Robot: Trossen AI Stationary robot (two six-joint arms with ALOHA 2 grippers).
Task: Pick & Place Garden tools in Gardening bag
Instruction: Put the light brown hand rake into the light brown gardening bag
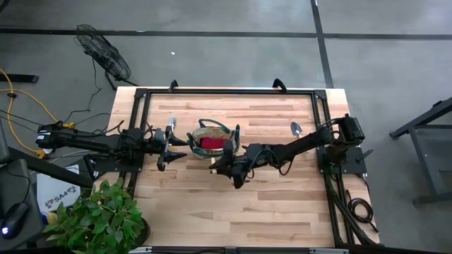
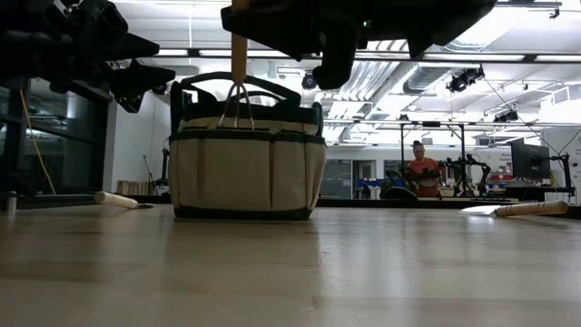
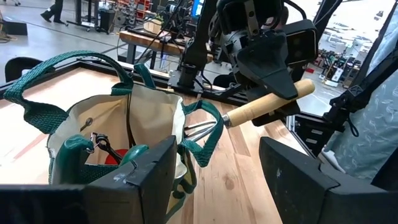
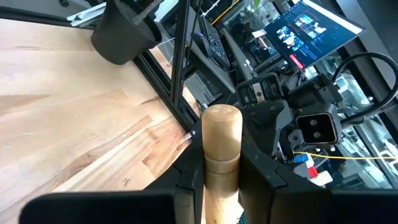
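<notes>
Right, I've got the right hand (image 3: 264,53) clamped on the pale wooden handle of the rake (image 3: 258,107), holding it in the air just beside the gardening bag (image 1: 212,140). The right wrist view shows the handle end (image 4: 222,146) pinched squarely between my two fingers. From the left wrist view the rake's long axis runs slanted, the wire tines (image 3: 200,129) leading down toward the bag's near rim and the handle trailing up and away toward the right arm. That's the relation I care about: the tines already sit at the teal-trimmed edge, so the mouth of the bag lies just ahead along the tool's own axis. The low view agrees, the tines hanging in front of the bag's near side, outside the rim.

Inside the bag I can see something red, probably the glove (image 1: 210,143), and dark-handled shears (image 3: 102,144). Two trowels are out on the surface: one (image 1: 296,129) near the right arm's base, another (image 1: 171,125) beside the left arm.

The left hand (image 1: 171,149) waits just on the other side of the bag, fingers spread and holding nothing.

My judgement: the right arm owns this move. I'd slide the rake tines-first over the rim, then let go, watching that the tines don't snag a loop handle.
</notes>
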